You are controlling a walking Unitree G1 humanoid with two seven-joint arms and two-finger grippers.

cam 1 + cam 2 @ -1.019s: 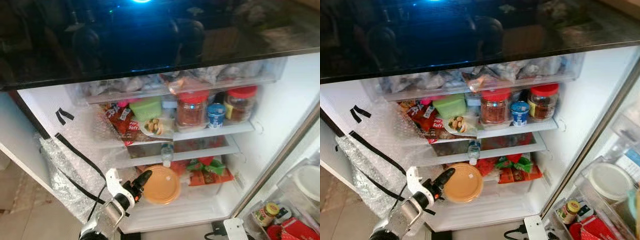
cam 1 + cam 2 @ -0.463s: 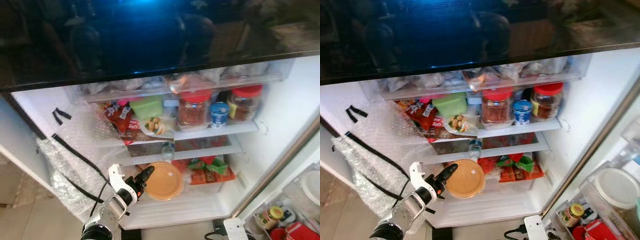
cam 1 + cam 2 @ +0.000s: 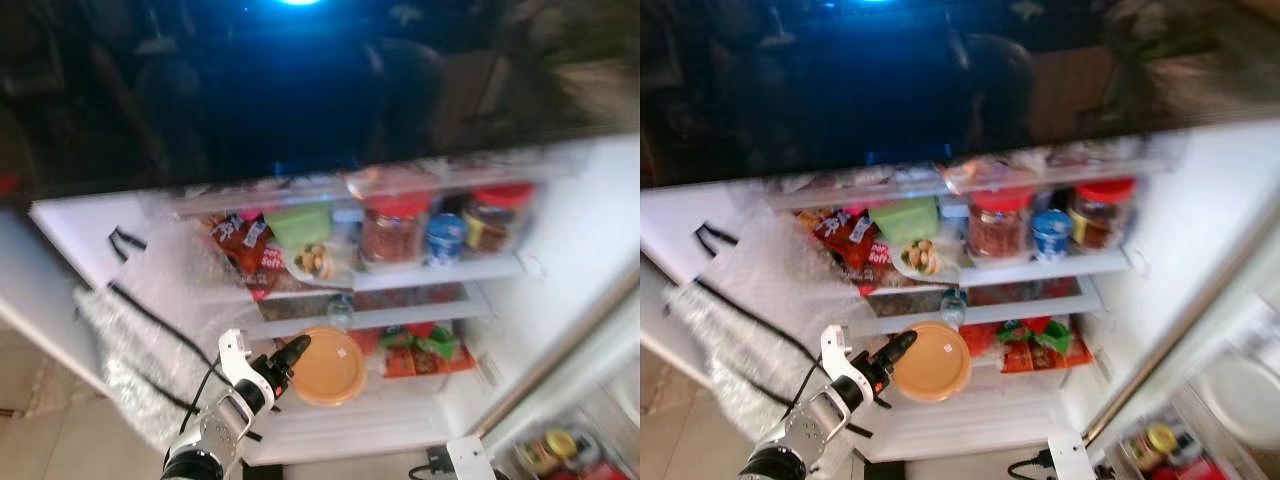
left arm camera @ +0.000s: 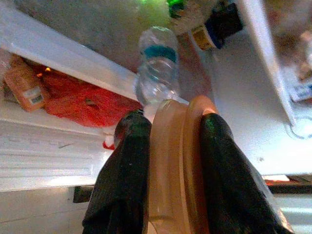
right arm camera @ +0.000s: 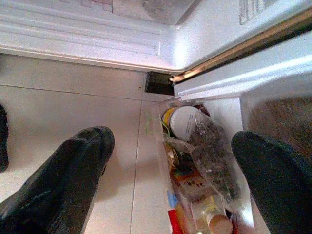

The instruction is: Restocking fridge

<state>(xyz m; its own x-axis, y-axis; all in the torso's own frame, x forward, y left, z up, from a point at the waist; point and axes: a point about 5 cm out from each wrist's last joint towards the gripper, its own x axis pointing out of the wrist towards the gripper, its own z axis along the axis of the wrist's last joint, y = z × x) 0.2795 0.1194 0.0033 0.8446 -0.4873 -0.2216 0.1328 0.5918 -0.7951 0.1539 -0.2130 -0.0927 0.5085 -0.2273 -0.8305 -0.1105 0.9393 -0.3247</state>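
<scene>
Left gripper (image 3: 283,362) moving, clamping orange lidded container (image 3: 327,366) before fridge (image 3: 560,240)

Head views: both were motion-blurred; the labels on the red-lidded jars (image 3: 392,232) and the blue-lidded tub (image 3: 444,238) could not be read.
Door-shelf items (image 3: 1160,445): smeared and cut off by the lower edge; kinds could not be told.
Orange container (image 4: 171,165): its lower part was cut off by the frame edge in the left wrist view, and its flanks were covered by the left end effector (image 4: 170,146) fingers (image 4: 122,170).
Water bottle (image 4: 157,68): blurred; its base was hidden behind the container.
Right end effector (image 5: 170,180): both fingers ran off the frame.
</scene>
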